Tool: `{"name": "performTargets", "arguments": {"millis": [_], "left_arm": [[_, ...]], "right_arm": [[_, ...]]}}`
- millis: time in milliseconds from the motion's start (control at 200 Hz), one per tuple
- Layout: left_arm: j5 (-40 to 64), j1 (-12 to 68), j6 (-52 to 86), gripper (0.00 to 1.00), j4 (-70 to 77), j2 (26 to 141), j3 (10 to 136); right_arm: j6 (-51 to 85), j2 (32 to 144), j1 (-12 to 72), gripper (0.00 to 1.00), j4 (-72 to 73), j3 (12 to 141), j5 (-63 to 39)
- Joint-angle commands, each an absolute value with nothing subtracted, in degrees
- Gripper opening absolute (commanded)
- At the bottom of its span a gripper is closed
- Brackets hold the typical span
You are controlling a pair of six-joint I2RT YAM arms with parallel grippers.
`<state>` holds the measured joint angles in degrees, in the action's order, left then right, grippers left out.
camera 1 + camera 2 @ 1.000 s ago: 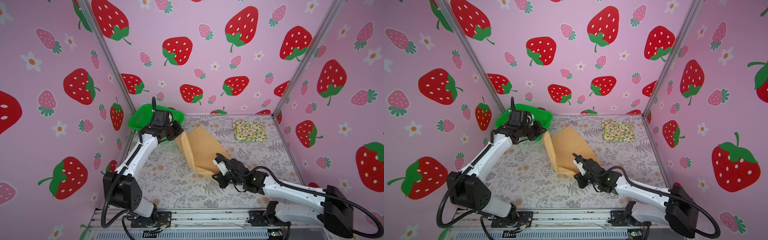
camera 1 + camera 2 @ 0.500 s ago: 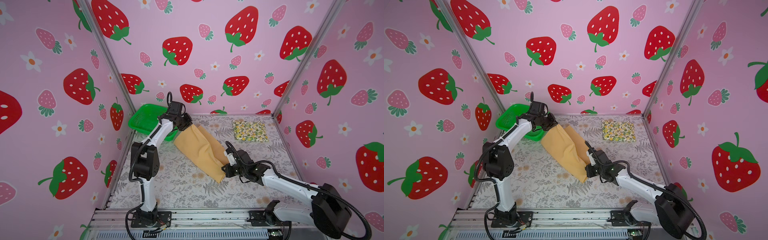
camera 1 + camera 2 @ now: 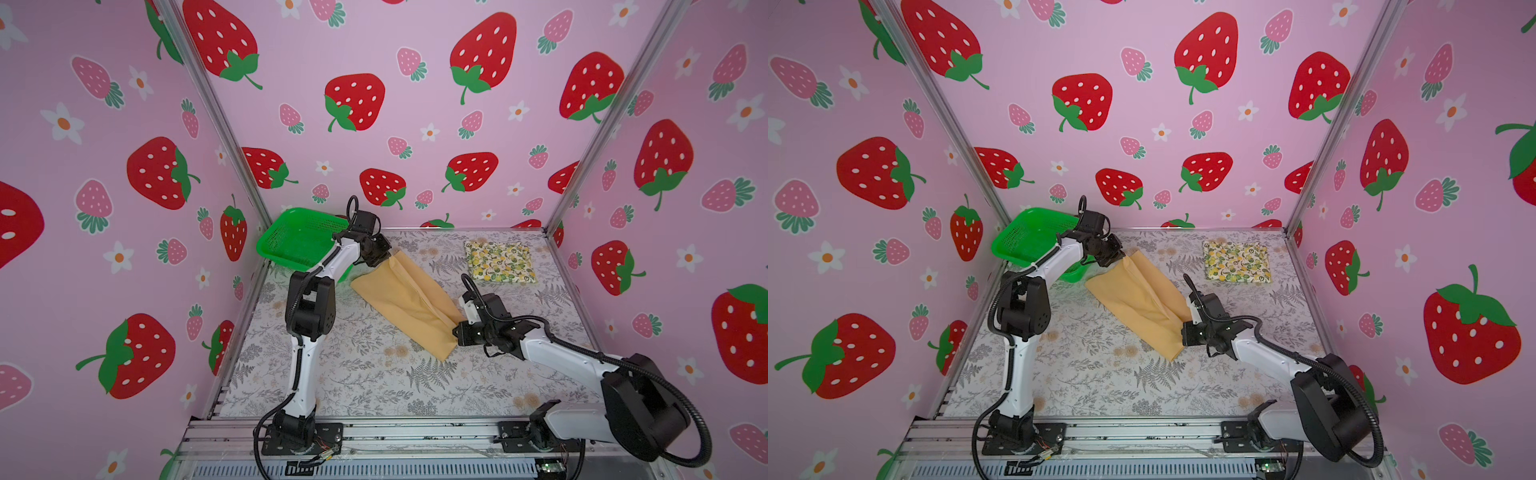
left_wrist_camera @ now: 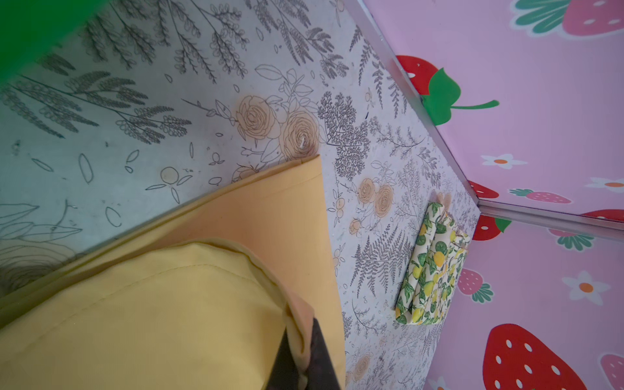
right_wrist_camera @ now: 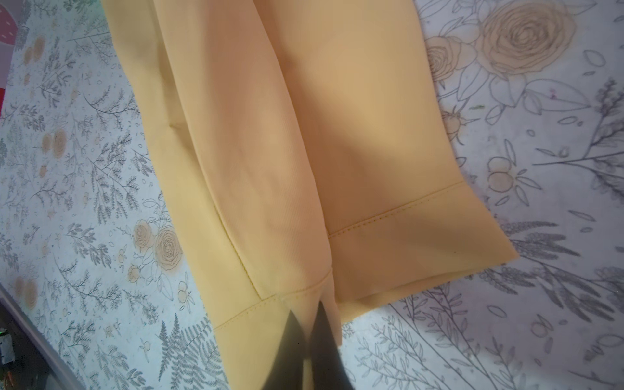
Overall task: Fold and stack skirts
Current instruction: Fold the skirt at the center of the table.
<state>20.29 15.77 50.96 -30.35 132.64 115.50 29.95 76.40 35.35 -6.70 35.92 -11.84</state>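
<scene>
While the mustard-tan skirt lies spread between the two arms, its long axis runs diagonally over the table, from the far left beside the green basket to the near right. One narrow end points to the basket, and the hemmed end points to the front right. It is folded lengthwise, and a fold line runs along it in both top views.

The left gripper is closed on the far end of this skirt. In the left wrist view its dark fingers pinch a bunched corner of the cloth. The right gripper is also closed, on the stitched hem at the near end. The right wrist view shows its fingertips pressed together over the hem edge. The skirt therefore lies between the grippers and touches both.

The lemon-print skirt lies folded flat in the far right corner of the table, well apart from both grippers and from the mustard-tan skirt.
</scene>
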Motion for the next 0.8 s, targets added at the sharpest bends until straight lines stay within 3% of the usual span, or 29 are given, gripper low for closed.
{"name": "performTargets", "arguments": {"millis": [0,405,555,630,795], "left_arm": [[21.7,16.0,51.7,0.00,-30.9,134.3,120.4],[23.1,16.6,53.3,0.05,-29.4,137.9,124.3],[25.6,17.4,53.8,0.24,-29.2,140.5,128.2],[26.3,17.7,53.8,0.41,-29.2,141.4,129.6],[28.0,17.7,53.9,0.47,-29.1,141.8,130.5]], "right_arm": [[29.8,77.7,34.1,0.05,-6.2,36.1,-12.3],[31.1,76.3,31.0,0.06,-5.3,36.8,-12.5],[31.1,76.6,29.7,0.06,-5.2,36.9,-12.5],[31.2,77.1,28.9,0.06,-4.7,36.9,-12.7],[31.6,77.4,26.6,0.06,-3.3,37.0,-13.0]]}}
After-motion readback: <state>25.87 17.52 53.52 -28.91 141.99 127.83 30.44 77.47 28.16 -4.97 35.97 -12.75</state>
